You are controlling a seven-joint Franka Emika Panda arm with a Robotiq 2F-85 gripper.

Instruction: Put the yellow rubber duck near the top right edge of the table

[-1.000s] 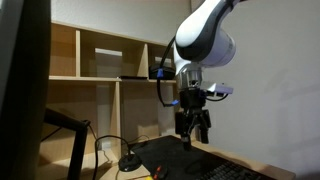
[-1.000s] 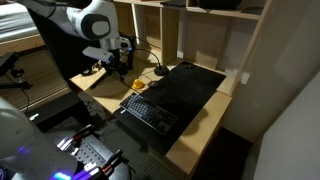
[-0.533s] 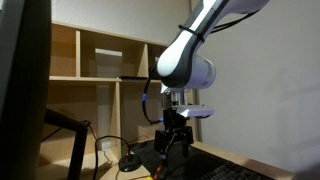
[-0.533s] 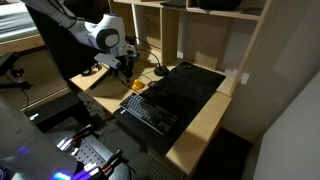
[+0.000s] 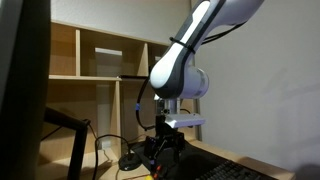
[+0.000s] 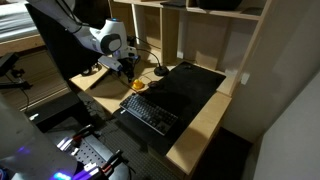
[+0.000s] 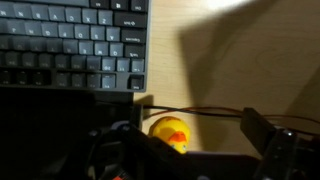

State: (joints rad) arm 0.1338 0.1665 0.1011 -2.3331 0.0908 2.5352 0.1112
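The duck (image 7: pixel 168 131) sits on the bare light wood of the table (image 7: pixel 240 60), just beside the keyboard's (image 7: pixel 70 45) corner. Its orange beak faces the wrist camera; its long axis is too blurred to call. The gripper (image 7: pixel 190 158) hangs over it, fingers spread wide, grasping nothing. In an exterior view a black mat (image 6: pixel 190 85) lies alongside, with wooden shelves (image 6: pixel 190 35) behind.

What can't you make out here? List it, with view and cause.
- Opening of hand: dark, tiny in both exterior views; blurred, cut off by bottom edge in wrist view.
- Underside of yellow rubber duck: wrist view, hidden behind the hand.
- Hand-duck contact: too small in exterior views.
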